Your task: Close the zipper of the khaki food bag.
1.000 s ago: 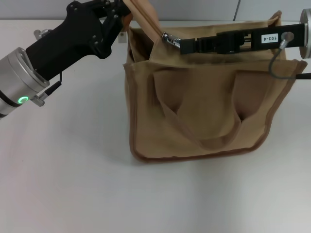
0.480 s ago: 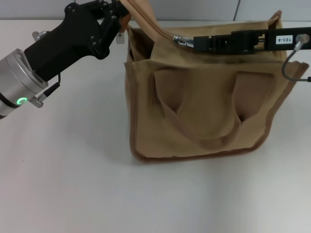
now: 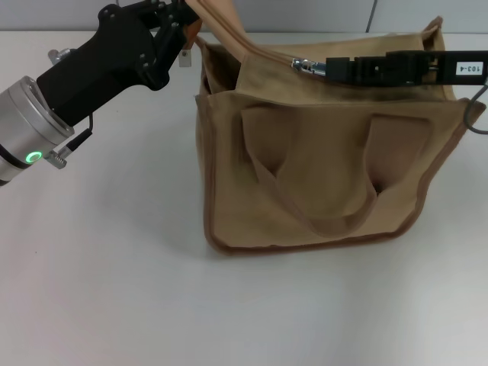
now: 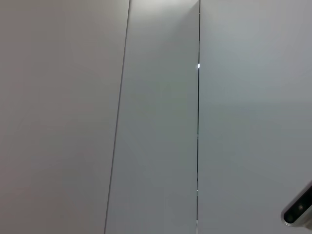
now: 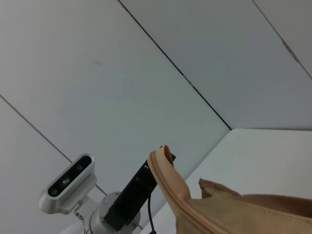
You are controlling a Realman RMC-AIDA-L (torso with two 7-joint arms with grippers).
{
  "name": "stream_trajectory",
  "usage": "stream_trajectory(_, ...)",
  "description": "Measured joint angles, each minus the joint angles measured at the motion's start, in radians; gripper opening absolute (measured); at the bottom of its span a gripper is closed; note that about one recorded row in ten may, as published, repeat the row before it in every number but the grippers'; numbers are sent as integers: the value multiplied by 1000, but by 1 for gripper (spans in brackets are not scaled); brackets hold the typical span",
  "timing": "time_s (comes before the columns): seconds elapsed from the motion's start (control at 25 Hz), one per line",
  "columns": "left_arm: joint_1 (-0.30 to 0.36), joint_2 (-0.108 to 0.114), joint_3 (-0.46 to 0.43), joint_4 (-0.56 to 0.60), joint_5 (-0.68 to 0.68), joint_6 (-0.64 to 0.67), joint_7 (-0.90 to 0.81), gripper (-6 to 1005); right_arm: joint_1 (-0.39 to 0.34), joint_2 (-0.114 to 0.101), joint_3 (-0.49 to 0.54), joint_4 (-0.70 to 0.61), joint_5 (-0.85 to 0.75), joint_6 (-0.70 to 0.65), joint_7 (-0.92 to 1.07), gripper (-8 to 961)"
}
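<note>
The khaki food bag (image 3: 328, 168) stands on the white table, its looped handle hanging down its front. My left gripper (image 3: 189, 21) is at the bag's far left top end, shut on the tan end strip (image 3: 221, 19) and holding it up. My right gripper (image 3: 326, 69) reaches in from the right along the bag's top, shut on the silver pull tab of the slider (image 3: 305, 65). The zipper (image 3: 263, 52) runs taut from the held strip to the slider. The right wrist view shows the raised strip (image 5: 168, 183) and the left arm (image 5: 131, 195) behind it.
The white table (image 3: 114, 290) spreads to the left of and in front of the bag. A small white tag (image 3: 183, 58) hangs by the left gripper. A grey panelled wall (image 4: 156, 117) stands behind the table. A camera head (image 5: 68, 183) shows in the right wrist view.
My right gripper has moved right along the bag's top, taking the silver slider with it. The left gripper still holds the end strip in the same place.
</note>
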Motion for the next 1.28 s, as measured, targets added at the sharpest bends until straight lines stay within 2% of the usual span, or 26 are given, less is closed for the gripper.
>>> stream_trajectory(0.36,-2,-2,0,0,0,-15,-2,114,-29,-12,13,0,0,-9,-2,31)
stream_trajectory(1.28,-5,-1,0,-2,-6,-29,-2,120,-137,-35,180,0,-3,-89,-51,69)
